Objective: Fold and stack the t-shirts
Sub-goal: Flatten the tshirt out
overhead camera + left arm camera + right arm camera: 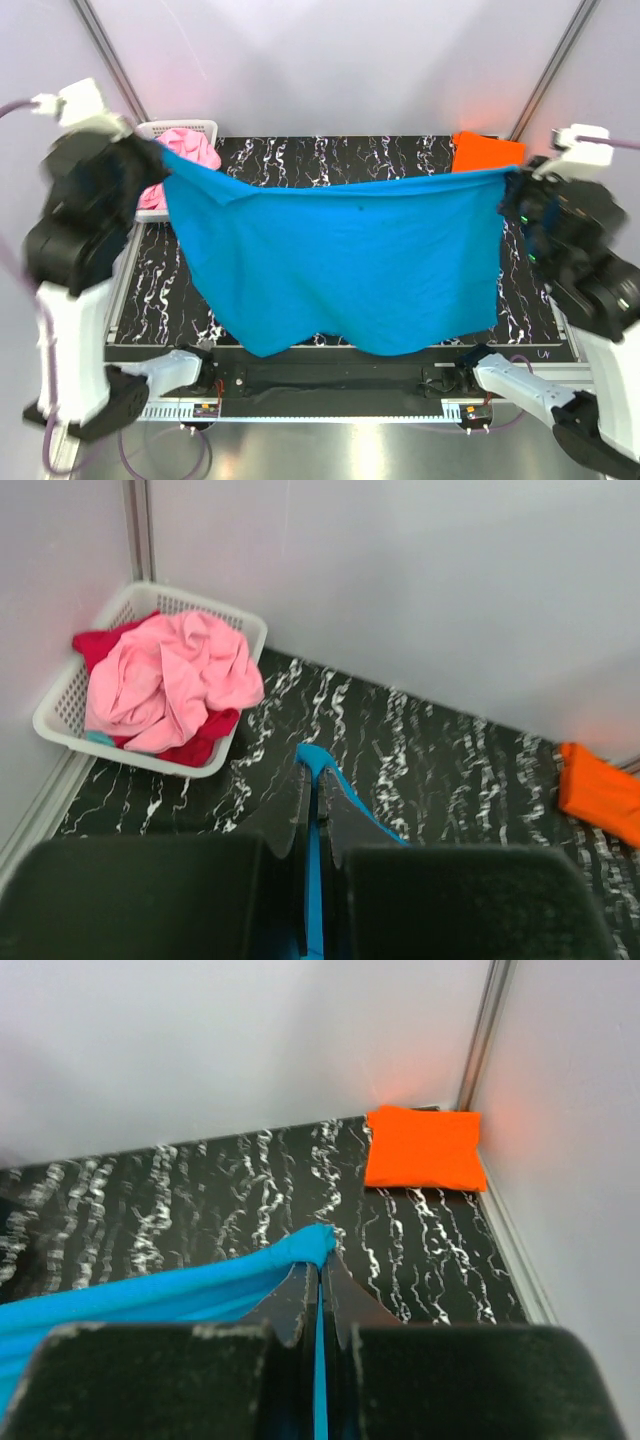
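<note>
The turquoise blue t-shirt point(340, 260) hangs spread in the air between both arms above the black marbled table point(330, 155). My left gripper point(152, 148) is shut on its left upper corner point(312, 760). My right gripper point(512, 178) is shut on its right upper corner point(310, 1248). The orange t-shirt point(487, 150) lies folded at the back right corner; it also shows in the right wrist view point(422, 1148) and the left wrist view point(600, 792). The pink t-shirt point(170, 685) and the dark red one point(195, 748) lie crumpled in the basket.
A white lattice basket point(60, 725) stands at the back left corner, partly behind my left arm in the top view point(185, 128). White walls and metal posts point(482, 1035) close in the table at the back and sides.
</note>
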Motion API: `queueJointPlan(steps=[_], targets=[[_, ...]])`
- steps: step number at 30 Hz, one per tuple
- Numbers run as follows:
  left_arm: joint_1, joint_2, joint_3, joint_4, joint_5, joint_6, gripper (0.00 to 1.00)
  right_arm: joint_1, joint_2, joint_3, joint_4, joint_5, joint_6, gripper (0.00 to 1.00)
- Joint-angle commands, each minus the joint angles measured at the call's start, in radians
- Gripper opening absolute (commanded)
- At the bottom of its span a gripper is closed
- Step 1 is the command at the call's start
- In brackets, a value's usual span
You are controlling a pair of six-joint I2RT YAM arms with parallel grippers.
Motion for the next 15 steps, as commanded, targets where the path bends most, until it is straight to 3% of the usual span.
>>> queueJointPlan(steps=[1, 8, 15], targets=[[0.003, 0.106, 0.011, 0.087, -0.081, -0.005, 0.0, 0.001, 0.07, -0.034, 0.15, 0.076, -0.059, 0.0], [0.032, 0.212, 0.074, 0.122, -0.094, 0.013, 0.0, -0.012, 0.163, -0.003, 0.267, 0.062, -0.124, 0.0], [0.032, 0.116, 0.077, 0.122, -0.102, 0.058, 0.0, -0.015, 0.094, -0.023, 0.272, 0.038, -0.144, 0.0]])
